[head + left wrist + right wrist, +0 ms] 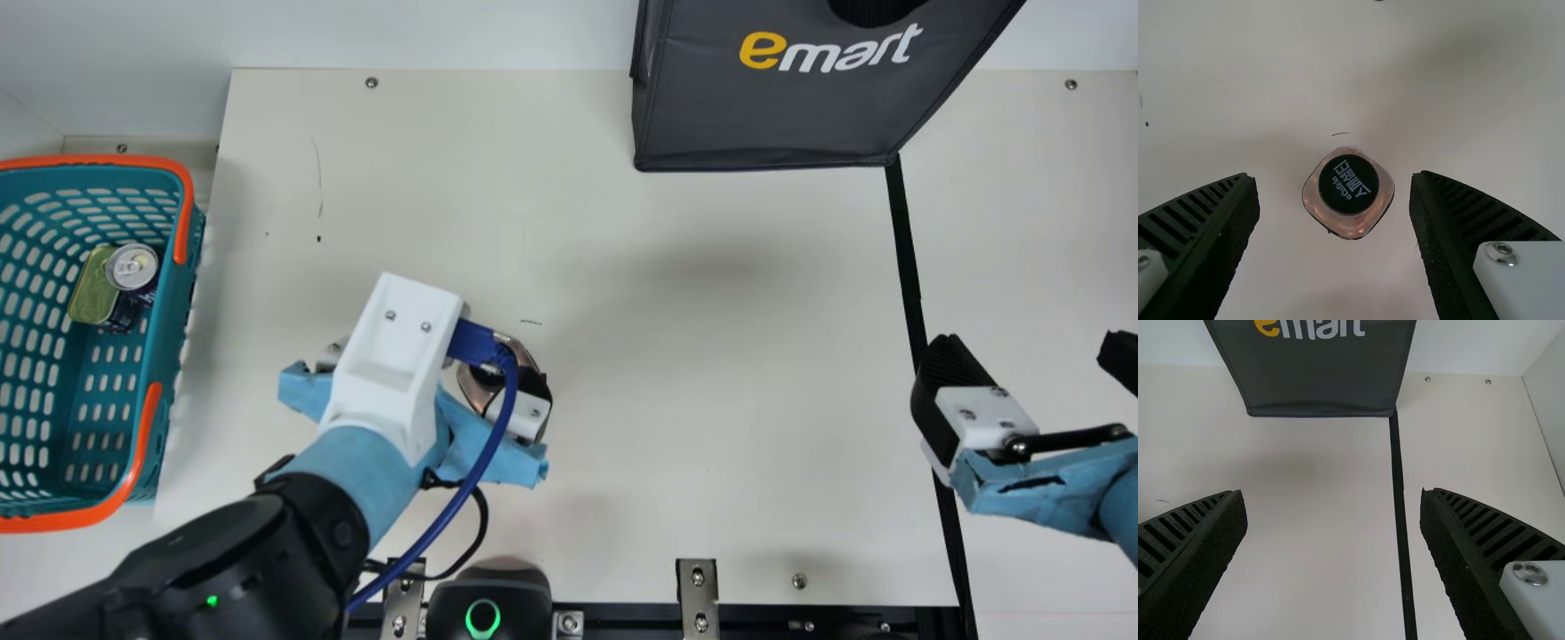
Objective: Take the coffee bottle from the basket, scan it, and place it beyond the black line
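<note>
My left gripper [526,411] is over the table left of centre in the main view, partly hiding the coffee bottle [475,389]. In the left wrist view the bottle [1348,225] is seen from above, dark cap up, between the spread fingers of the left gripper [1335,180], with a gap on either side. My right gripper [1036,351] stands open over the black line [907,258] at the right. Nothing is between the fingers of the right gripper [1333,497] but the table and the black line [1399,473] below. The scanner [498,596] shows a green ring at the front edge.
A teal basket [173,356] with orange handles stands at the far left, holding a can [133,267] and a green-topped tin [92,289]. A dark grey bag [765,124] stands at the back, its corner at the black line. Metal brackets [698,591] line the front edge.
</note>
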